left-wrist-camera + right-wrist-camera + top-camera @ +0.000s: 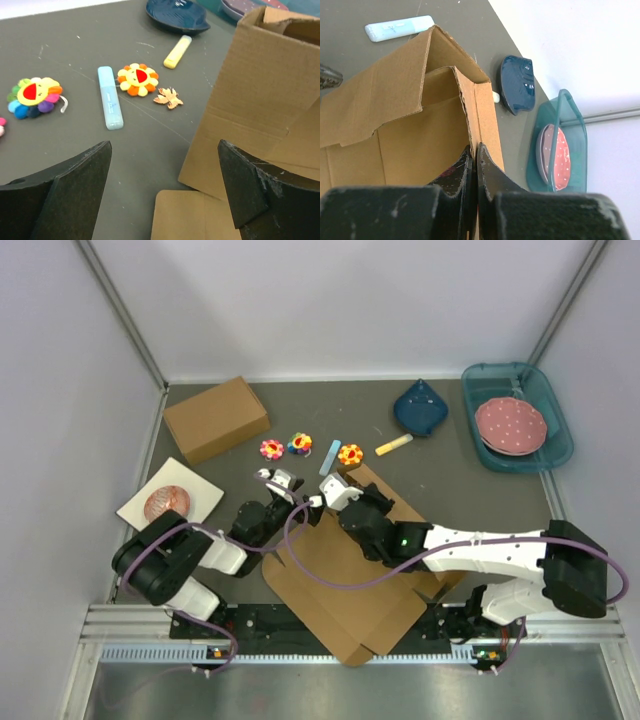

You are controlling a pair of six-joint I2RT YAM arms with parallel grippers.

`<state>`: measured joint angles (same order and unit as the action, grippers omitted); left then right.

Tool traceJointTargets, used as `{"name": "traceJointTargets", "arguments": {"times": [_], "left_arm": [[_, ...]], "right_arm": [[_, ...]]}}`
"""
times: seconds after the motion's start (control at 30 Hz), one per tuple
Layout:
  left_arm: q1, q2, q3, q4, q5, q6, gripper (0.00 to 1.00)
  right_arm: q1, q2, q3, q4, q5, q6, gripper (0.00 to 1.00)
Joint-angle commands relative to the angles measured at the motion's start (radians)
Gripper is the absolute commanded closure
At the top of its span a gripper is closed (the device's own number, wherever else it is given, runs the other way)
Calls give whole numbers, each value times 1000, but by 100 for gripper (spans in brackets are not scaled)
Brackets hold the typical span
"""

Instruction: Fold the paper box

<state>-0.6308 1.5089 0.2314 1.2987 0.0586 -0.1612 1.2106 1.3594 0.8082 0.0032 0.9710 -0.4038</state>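
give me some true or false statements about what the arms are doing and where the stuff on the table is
1. The right gripper is shut on a raised wall of the paper box. True.
2. The left gripper is clamped on the box too. False: it is open, with nothing between its fingers.
3. The pink spotted plate sits in the teal bin. True.
4. The yellow highlighter lies inside the dark blue dish. False: it lies on the table, just outside the dish.
5. The light blue marker stands upright. False: it lies flat on the table.
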Motion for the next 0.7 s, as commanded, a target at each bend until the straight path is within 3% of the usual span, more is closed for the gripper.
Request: {"name": "traceJointTargets", "arguments": {"times": [0.0,0.27,0.67], "left_arm": [[2,25,16,372,72,-38,7],[3,48,88,372,132,-67,2],[8,142,197,294,191,-95,1]], "right_arm": [[23,86,-50,-151,-256,125,100],[27,86,-46,-152,-272,123,100],[33,84,-46,-154,-275,117,100]]}}
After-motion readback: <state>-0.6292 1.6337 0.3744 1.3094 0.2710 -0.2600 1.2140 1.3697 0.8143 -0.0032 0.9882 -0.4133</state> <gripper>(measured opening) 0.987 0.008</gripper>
